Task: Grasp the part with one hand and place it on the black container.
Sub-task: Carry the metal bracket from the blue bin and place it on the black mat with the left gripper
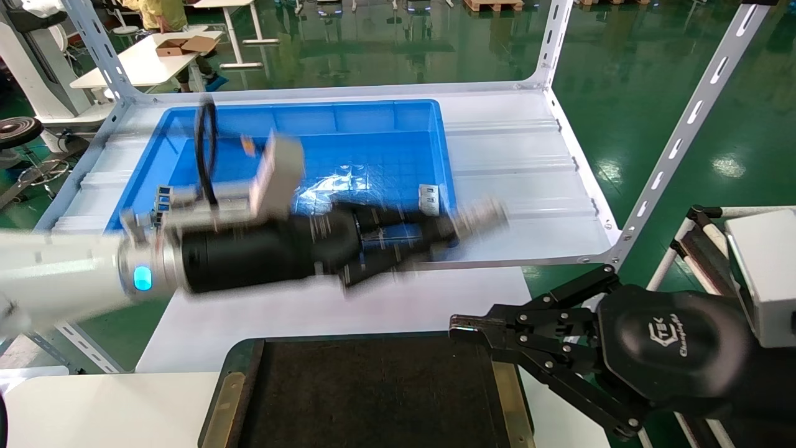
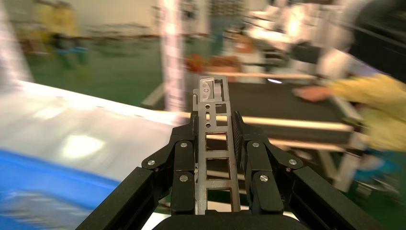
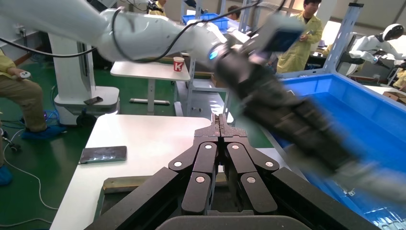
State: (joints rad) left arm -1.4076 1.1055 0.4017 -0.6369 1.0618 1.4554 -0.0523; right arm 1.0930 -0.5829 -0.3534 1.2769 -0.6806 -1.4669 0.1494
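My left gripper (image 2: 214, 125) is shut on the part (image 2: 214, 148), a slim silver-grey strip with rectangular cutouts that sticks out past the fingertips. In the head view the left arm is blurred. It reaches across the front edge of the blue bin, with the left gripper (image 1: 444, 231) and the part (image 1: 482, 218) over the white shelf. The black container (image 1: 231, 373) lies below at the near edge. My right gripper (image 1: 463, 326) is shut and empty beside the container's right side. It also shows in the right wrist view (image 3: 220, 125).
The deep blue bin (image 1: 373, 118) holds stacked grey plates (image 1: 429, 198) near its left wall. White slotted shelf posts (image 1: 684, 124) stand at the corners. In the right wrist view a phone (image 3: 103, 154) lies on a white table (image 3: 143, 136), with people standing behind.
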